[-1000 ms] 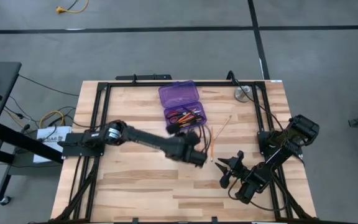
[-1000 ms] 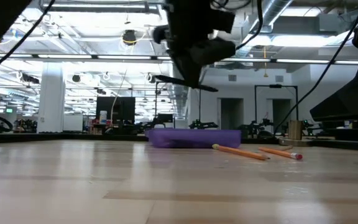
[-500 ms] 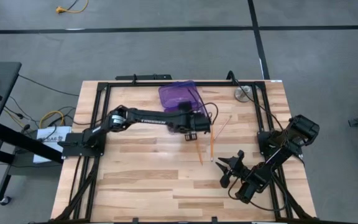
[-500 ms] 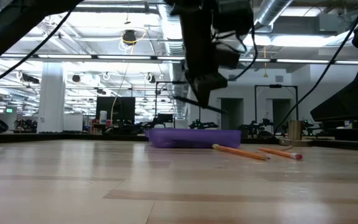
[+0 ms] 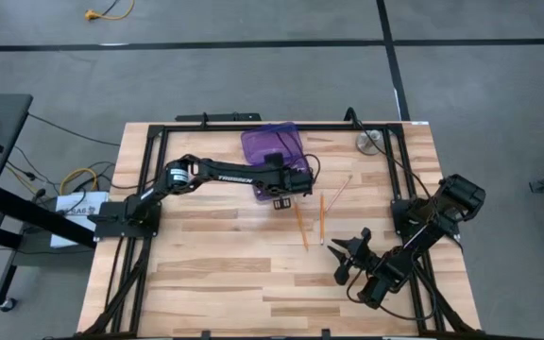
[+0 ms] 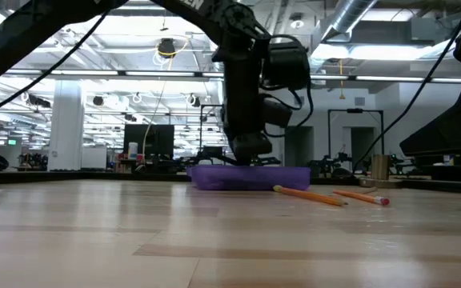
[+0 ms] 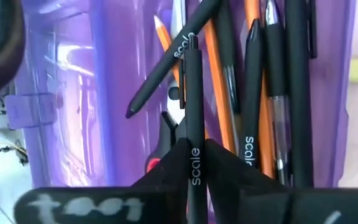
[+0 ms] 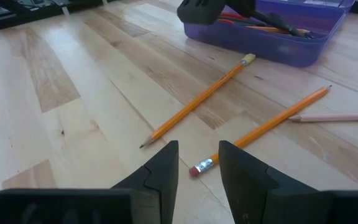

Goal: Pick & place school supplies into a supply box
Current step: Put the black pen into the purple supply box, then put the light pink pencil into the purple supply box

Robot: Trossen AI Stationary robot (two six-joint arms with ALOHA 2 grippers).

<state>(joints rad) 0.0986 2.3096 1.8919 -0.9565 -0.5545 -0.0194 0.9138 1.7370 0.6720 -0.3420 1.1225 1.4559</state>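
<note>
Table (image 5: 215,264): pale wood planks, visible grain, smooth satin finish. Box (image 7: 92,93): translucent purple plastic, glossy. Pens (image 7: 194,124): matt black barrels, white lettering. Pencils (image 8: 197,99): orange painted wood, slight sheen. Left gripper (image 7: 194,155): matt black. Disc (image 5: 369,142), upper right: grey metal

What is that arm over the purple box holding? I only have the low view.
Observer: That's the left gripper. The left wrist view shows it shut on a black pen, over the open supply box.
Operator: Is anything in the box yet?
Observer: Yes: more pens, orange pencils and red-handled scissors.
Operator: How many are left on the table?
Observer: The high view shows three loose pencils, lying between the box and the right gripper, which waits open.
</note>
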